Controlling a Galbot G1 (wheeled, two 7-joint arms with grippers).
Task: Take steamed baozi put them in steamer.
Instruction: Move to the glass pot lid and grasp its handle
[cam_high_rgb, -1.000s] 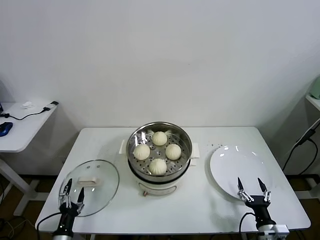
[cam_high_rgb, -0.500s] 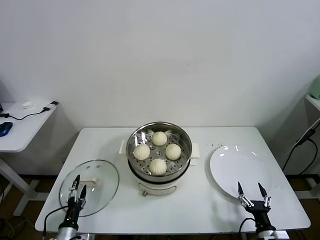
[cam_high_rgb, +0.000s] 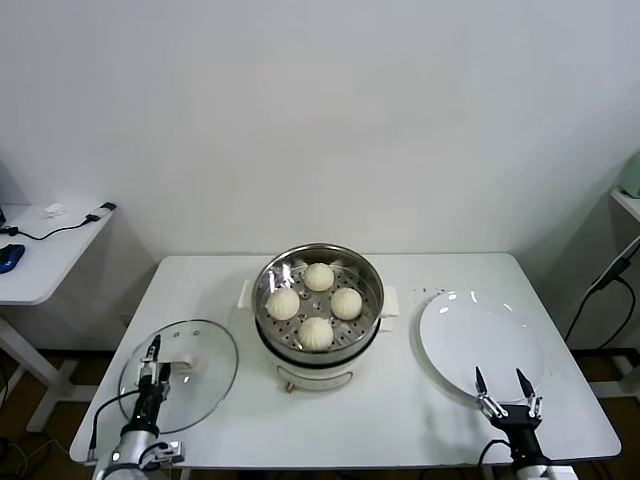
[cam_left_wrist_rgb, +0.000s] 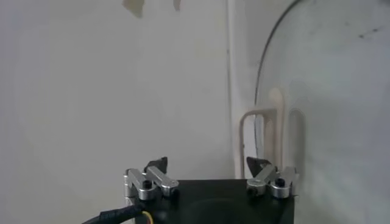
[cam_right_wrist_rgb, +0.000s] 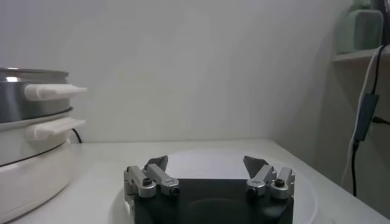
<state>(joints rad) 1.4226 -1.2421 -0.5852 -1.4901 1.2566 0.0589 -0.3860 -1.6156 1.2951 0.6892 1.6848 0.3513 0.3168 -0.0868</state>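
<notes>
— Where are the steamed baozi from where you sit?

— All four are in the steamer, centre of my head view, resting on its perforated floor in a diamond, close together. They haven't shifted since the earlier frames.

— And the arms?

— That's what has changed. My left gripper sits at the lower left over the glass lid. It has turned since a second ago, so I now see it nearly edge-on, a touch further up the frame. The left wrist view shows its fingers spread with nothing between them.

— The right one?

— My right gripper is at the lower right, over the near rim of the white plate, prongs apart and empty. It has sunk slightly towards the bottom edge.
</notes>
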